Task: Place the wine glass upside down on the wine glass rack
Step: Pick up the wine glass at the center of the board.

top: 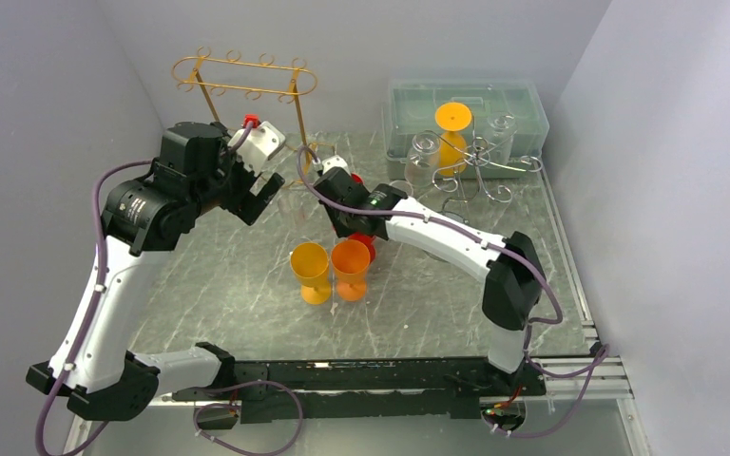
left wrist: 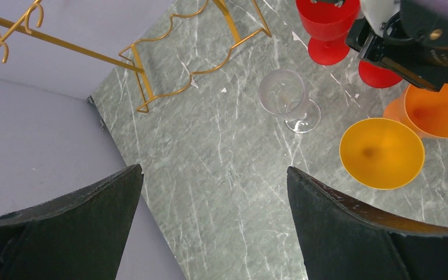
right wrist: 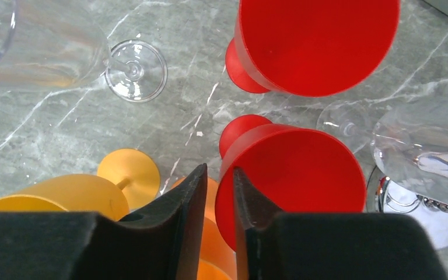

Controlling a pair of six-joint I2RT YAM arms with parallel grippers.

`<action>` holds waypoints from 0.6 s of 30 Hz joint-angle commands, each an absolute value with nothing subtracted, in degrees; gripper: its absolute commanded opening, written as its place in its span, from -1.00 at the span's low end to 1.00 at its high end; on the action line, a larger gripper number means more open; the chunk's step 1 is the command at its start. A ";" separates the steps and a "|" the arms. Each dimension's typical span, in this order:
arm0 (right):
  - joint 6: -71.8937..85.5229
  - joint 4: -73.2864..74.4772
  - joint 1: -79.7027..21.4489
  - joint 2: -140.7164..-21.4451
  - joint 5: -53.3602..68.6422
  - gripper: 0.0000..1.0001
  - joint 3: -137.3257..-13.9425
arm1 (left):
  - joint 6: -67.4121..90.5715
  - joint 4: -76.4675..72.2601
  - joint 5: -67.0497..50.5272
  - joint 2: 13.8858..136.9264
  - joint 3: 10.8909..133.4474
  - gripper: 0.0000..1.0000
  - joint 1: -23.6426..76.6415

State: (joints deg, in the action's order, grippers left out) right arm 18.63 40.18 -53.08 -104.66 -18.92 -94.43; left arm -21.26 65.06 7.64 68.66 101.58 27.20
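Standing upright on the table, the near red glass has its mouth up, its foot down and its stem axis vertical. It sits mid-table, just right of the orange glass and nearer than the second red glass, which is also upright.

Counted: two red glasses, one orange and one yellow glass, these four clustered together. One clear glass stands upright on its own just left of the red pair, between them and the gold rack at the far left. At the far right a silver rack stands in front of a clear bin. On it hangs one more yellow glass, foot up. At least two clear glasses are around it, though their exact number is hard to make out.

The right gripper is nearly shut, its two fingers leaving only a thin slot. The left rim of the near red glass runs into that slot, so the gripper appears to pinch the rim wall. The left gripper is spread wide and holds nothing. It hangs above bare table near the gold rack, with the lone clear glass beyond its fingertips.
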 commanded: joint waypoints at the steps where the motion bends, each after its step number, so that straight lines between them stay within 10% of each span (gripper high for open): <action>1: 18.83 37.55 -53.26 -106.53 -18.28 -0.56 -95.05 | -19.94 64.63 7.40 66.60 101.65 0.99 26.91; 7: 17.36 38.94 -53.04 -106.82 -19.62 -1.00 -98.83 | -19.85 64.85 6.85 66.05 101.16 0.99 26.97; 18: 18.09 47.36 -53.13 -94.00 -17.56 -1.00 -108.99 | -19.15 67.68 1.91 66.99 103.01 0.99 26.93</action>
State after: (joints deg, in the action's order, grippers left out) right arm 17.47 44.49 -53.12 -103.50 -18.87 -104.01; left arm -21.06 65.56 6.00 66.94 101.10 27.18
